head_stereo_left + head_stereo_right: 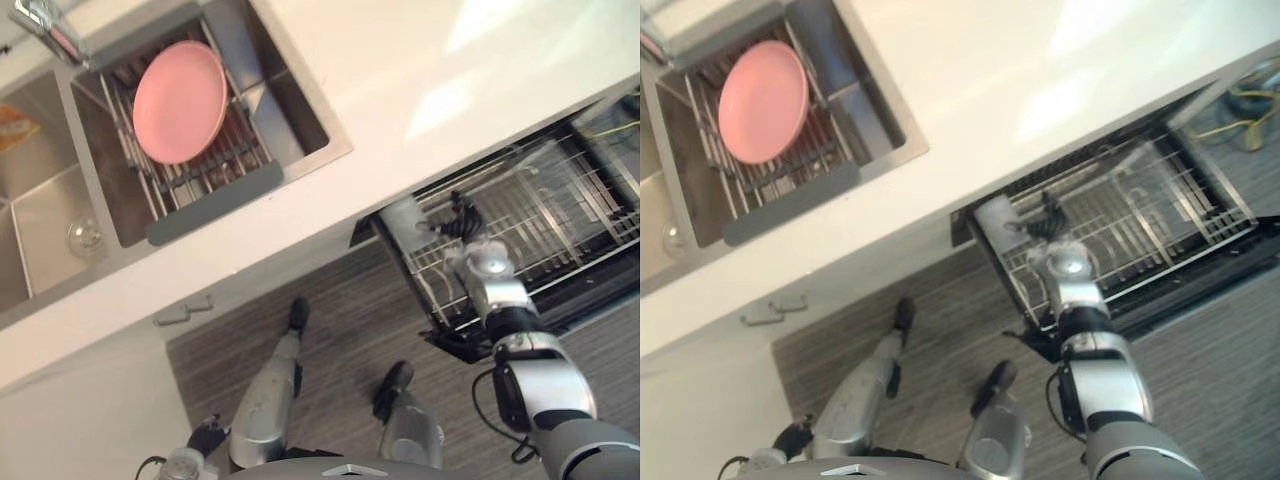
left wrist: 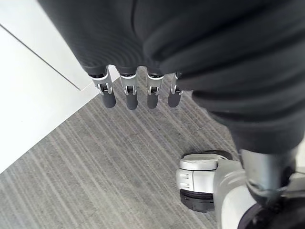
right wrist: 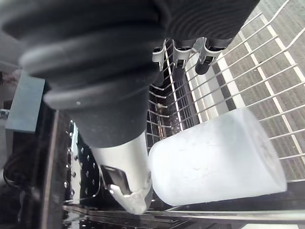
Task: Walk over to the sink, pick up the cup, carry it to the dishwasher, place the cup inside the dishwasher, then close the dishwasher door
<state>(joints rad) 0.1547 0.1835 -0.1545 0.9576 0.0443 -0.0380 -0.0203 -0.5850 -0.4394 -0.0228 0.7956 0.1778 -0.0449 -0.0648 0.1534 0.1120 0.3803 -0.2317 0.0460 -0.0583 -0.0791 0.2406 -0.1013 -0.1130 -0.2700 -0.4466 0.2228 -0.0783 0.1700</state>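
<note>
Evidently the placing step is at its end: the cup (image 3: 217, 160) lies on its side on the wire rack (image 1: 545, 200) of the open dishwasher, near the rack's corner closest to the sink (image 1: 40, 215). The right robot hand (image 3: 126, 164) reaches in just beside it, fingers (image 3: 202, 67) straight and spread above the wires, closed round nothing. Its thumb sits right at the cup's end; whether the two touch I cannot tell. The left robot hand (image 2: 128, 93) hangs relaxed over the floor (image 2: 95, 167), fingers loose and holding nothing. The next move, I judge, calls for drawing the right robot hand clear of the rack without nudging the cup, then pushing the rack in and swinging the door (image 1: 1210, 278) shut
</note>
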